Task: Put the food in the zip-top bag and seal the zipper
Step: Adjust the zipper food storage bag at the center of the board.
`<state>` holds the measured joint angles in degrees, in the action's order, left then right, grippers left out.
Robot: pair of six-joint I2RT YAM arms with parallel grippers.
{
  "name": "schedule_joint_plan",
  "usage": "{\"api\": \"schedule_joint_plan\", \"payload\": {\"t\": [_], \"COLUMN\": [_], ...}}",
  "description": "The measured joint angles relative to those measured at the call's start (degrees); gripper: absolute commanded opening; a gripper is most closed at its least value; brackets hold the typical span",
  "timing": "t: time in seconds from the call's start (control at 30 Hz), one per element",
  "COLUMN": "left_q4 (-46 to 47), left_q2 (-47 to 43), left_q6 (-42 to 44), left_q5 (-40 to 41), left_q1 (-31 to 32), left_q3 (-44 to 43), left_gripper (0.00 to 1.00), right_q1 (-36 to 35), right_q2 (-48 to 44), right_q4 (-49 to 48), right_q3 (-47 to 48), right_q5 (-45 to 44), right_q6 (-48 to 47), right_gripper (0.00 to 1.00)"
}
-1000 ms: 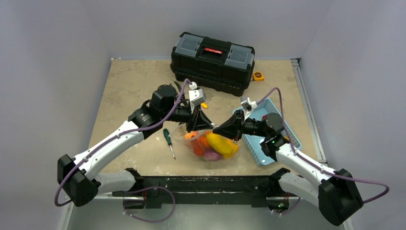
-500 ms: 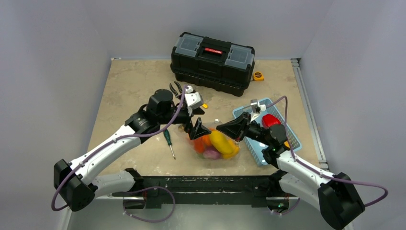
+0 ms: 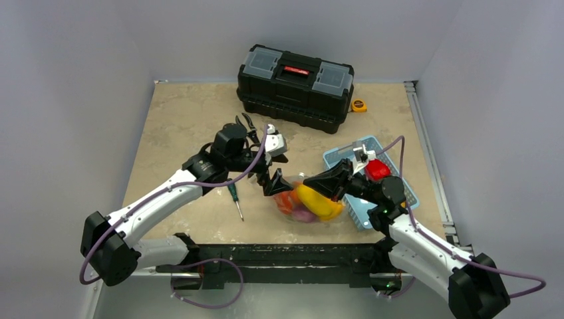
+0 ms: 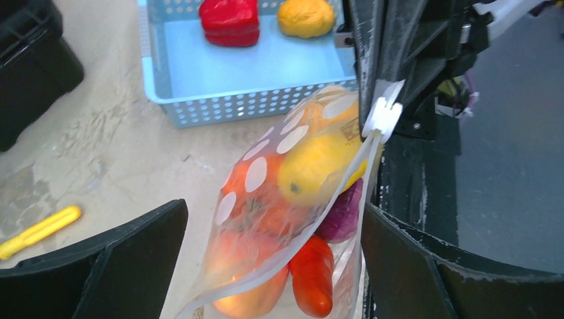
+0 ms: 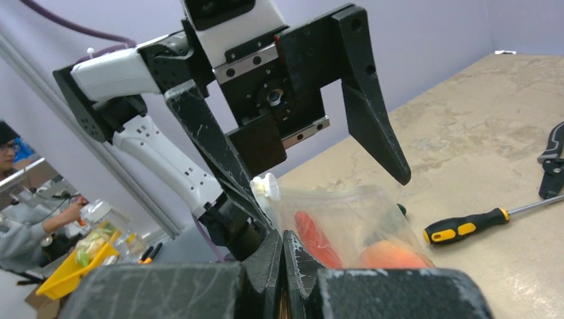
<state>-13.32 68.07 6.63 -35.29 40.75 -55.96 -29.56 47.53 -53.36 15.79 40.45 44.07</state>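
Observation:
The zip-top bag (image 4: 266, 179), clear with white dots, hangs by one corner from my right gripper (image 5: 282, 244), which is shut on that corner just below the white slider (image 4: 382, 117) of the zipper (image 4: 279, 256). Inside are food pieces: a yellow one (image 4: 312, 166), a purple one (image 4: 342, 216), a peach one (image 4: 256, 299) and an orange carrot (image 4: 311, 276). Below the slider the bag's two lips stand apart. My left gripper (image 4: 273, 207) is open wide, one finger on each side of the bag, touching nothing. In the top view the bag (image 3: 307, 203) sits between the left gripper (image 3: 269, 178) and the right gripper (image 3: 309, 183).
A light blue basket (image 3: 384, 143) behind the right arm holds a red pepper (image 3: 377, 169) and a yellow-orange piece (image 4: 306, 16). A green-handled screwdriver (image 3: 234, 198) lies left of the bag and a yellow-handled one (image 5: 465, 226) lies behind it. A black toolbox (image 3: 296, 83), a tape measure (image 3: 359, 105) and pliers (image 3: 245, 123) are at the back.
My left gripper let go of the bag's edge, opened wide and drew back a little. The right gripper kept its hold and carried the bag slightly right.

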Motion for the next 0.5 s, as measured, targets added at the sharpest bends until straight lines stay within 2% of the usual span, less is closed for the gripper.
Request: {"api": "schedule_joint_plan", "payload": {"t": [0.07,0.17,0.2,0.33,0.37,0.4,0.47,0.5], "left_q4": [2.01,3.67,3.61,-0.31,-1.27,-2.10,-3.30,-4.15], "left_q2": [0.17,0.31,0.52,3.10,3.58,3.87,4.42,4.66], "left_q6": [-0.61,-1.22,-1.11,1.01,1.60,1.99,2.32,2.67], "left_q5": [-3.96,-9.97,-11.93,-16.28,-16.83,-17.18,-17.79,-17.86], "left_q1": [-0.50,-0.87,-0.87,-0.87,-0.87,-0.87,-0.87,-0.87], "left_q3": [0.42,0.48,0.39,-1.53,-1.68,-1.68,-1.70,-1.81], "left_gripper": [0.94,0.79,0.77,0.79,0.76,0.69,0.48,0.43], "right_q1": [0.00,0.00,0.00,0.00,0.00,0.00,0.00,0.00], "right_q2": [-0.09,-0.70,-1.03,-2.03,-2.40,-2.71,-3.37,-3.67], "right_q4": [-0.48,-0.39,-0.28,0.37,0.76,1.16,1.86,2.14], "right_q3": [-0.07,-0.07,-0.07,-0.07,-0.07,-0.07,-0.07,-0.07], "right_q5": [1.66,3.21,3.58,4.15,4.13,4.11,4.11,4.11], "right_q6": [-0.17,-0.59,-0.79,-1.70,-1.88,-2.08,-2.54,-2.75], "right_gripper": [0.00,0.00,0.00,0.00,0.00,0.00,0.00,0.00]}}
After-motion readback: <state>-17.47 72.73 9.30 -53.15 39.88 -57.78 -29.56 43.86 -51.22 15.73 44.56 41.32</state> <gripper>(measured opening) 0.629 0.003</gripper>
